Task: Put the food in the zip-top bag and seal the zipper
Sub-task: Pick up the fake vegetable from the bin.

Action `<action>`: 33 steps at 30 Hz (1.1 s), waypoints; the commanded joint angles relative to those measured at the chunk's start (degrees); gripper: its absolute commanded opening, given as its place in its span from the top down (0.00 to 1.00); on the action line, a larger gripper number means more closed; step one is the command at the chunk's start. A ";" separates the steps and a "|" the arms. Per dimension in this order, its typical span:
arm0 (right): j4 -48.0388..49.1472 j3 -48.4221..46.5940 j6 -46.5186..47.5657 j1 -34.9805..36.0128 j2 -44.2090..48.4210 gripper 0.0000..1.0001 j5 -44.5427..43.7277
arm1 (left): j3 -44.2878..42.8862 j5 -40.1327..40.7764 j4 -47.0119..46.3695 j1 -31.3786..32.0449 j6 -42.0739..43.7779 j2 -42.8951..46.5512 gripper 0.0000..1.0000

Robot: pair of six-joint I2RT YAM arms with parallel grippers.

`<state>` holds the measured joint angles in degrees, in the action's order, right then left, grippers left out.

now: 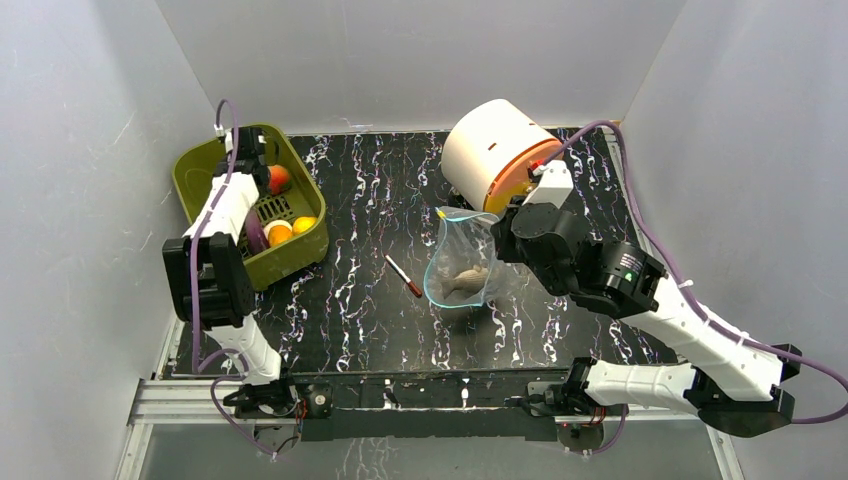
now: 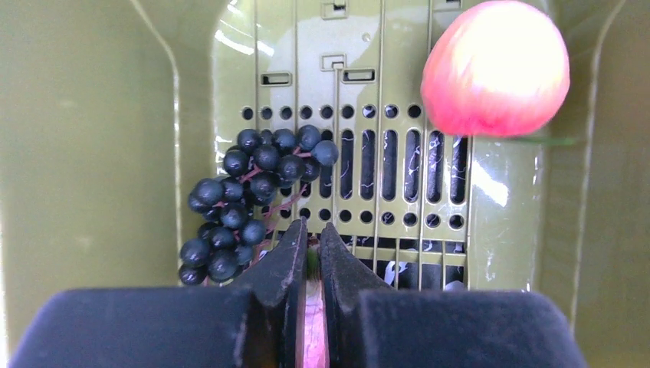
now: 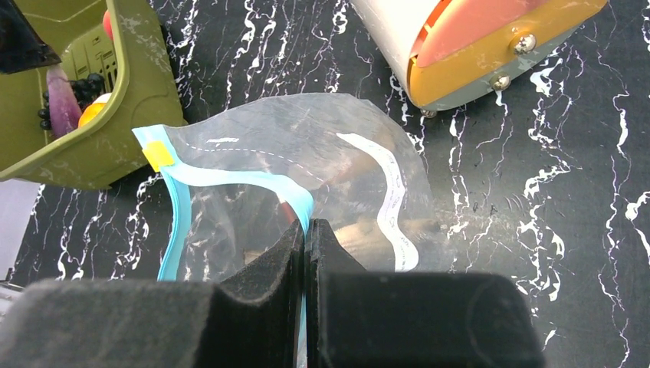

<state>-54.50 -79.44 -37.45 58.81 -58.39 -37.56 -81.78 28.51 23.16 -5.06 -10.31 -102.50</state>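
Observation:
In the left wrist view my left gripper (image 2: 313, 230) is down inside the olive basket (image 2: 92, 153), shut on a purple piece (image 2: 315, 322) with a green tip. A dark grape cluster (image 2: 245, 199) lies just left of its fingers, and a red peach (image 2: 496, 67) sits at the far right. Orange (image 1: 281, 233) and yellow (image 1: 304, 224) fruits also lie in the basket. The zip-top bag (image 3: 306, 146) lies mid-table with its mouth open and a grey fish (image 1: 466, 280) inside. My right gripper (image 3: 306, 224) is shut on the bag's teal zipper (image 3: 230, 178).
A thin red-tipped pen (image 1: 403, 275) lies on the black marbled table left of the bag. A white and orange round appliance (image 1: 495, 150) stands behind the bag, close to my right wrist. The basket (image 1: 200, 165) sits against the left wall.

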 commanded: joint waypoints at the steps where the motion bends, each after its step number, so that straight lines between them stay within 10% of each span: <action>1: 4.66 -3.56 0.89 -0.01 -0.50 1.00 -0.46 | -1.92 2.35 2.40 0.30 -2.12 6.96 1.00; 23: 4.01 -5.45 -8.12 -0.01 -8.02 1.00 2.36 | -14.99 -3.26 5.37 1.04 -9.77 16.75 1.00; 33: 4.68 -8.49 -9.20 -0.08 -12.96 1.00 4.04 | -23.96 -18.79 8.60 1.15 -21.23 16.88 1.00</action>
<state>-53.74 -83.83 -45.43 58.81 -70.35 -33.58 -99.53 18.02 29.10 -4.14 -25.15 -87.02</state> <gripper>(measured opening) 0.010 0.042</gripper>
